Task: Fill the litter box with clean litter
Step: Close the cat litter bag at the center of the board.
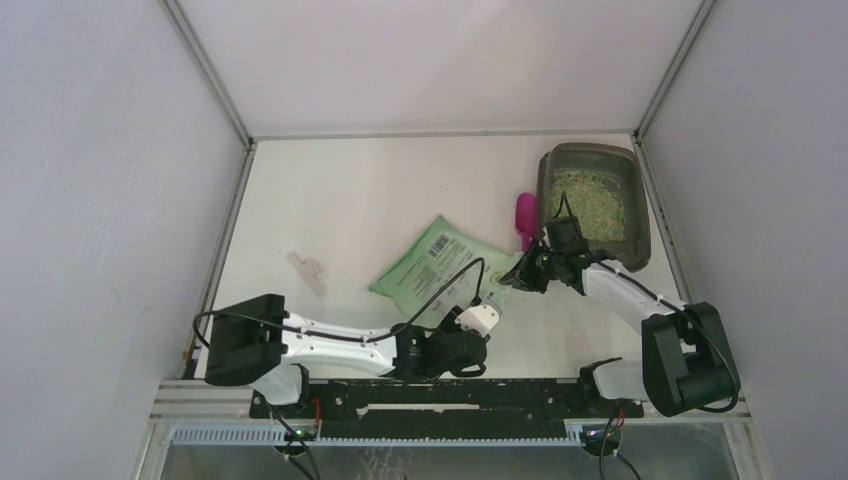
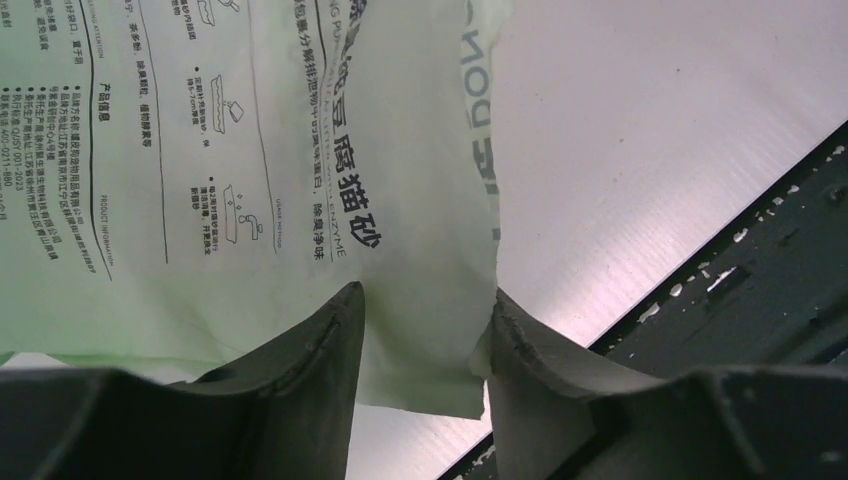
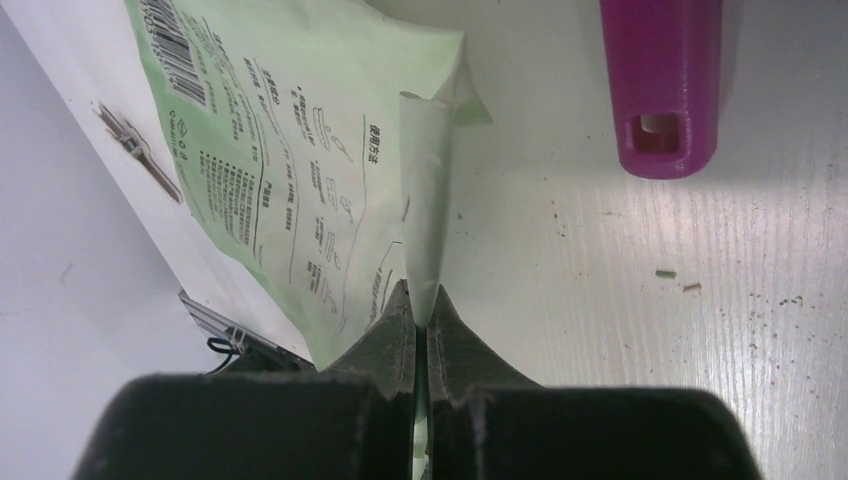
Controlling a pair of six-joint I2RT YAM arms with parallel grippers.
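The litter box (image 1: 590, 156) sits at about 1 o'clock on the table (image 1: 350, 200), with clean litter (image 1: 590, 205) spread over much of its floor, thinner toward the box's 6 o'clock end as far as the overhead view shows. A magenta scoop (image 1: 524, 218) lies just beside the box at its 9 o'clock side. The green bag (image 1: 430, 262) lies flat near the table's centre, at roughly 8 o'clock from the box. The right gripper (image 3: 421, 300) is pinched tight on a thin upright fold of the bag at the bag's 3 o'clock edge. The left gripper (image 2: 425, 320) has its jaws apart astride the bag's 5 o'clock corner, the plastic filling the gap between them; whether they press on it I cannot tell. The step in hand looks like readying the bag's 3 o'clock end for pouring. The next move would call for a firm bite from the left side, then both arms rising together so the bag does not twist or slip from the thin fold, a carry toward 1 o'clock, and a tilt with the mouth over the box. Which end of the bag is open is not visible.
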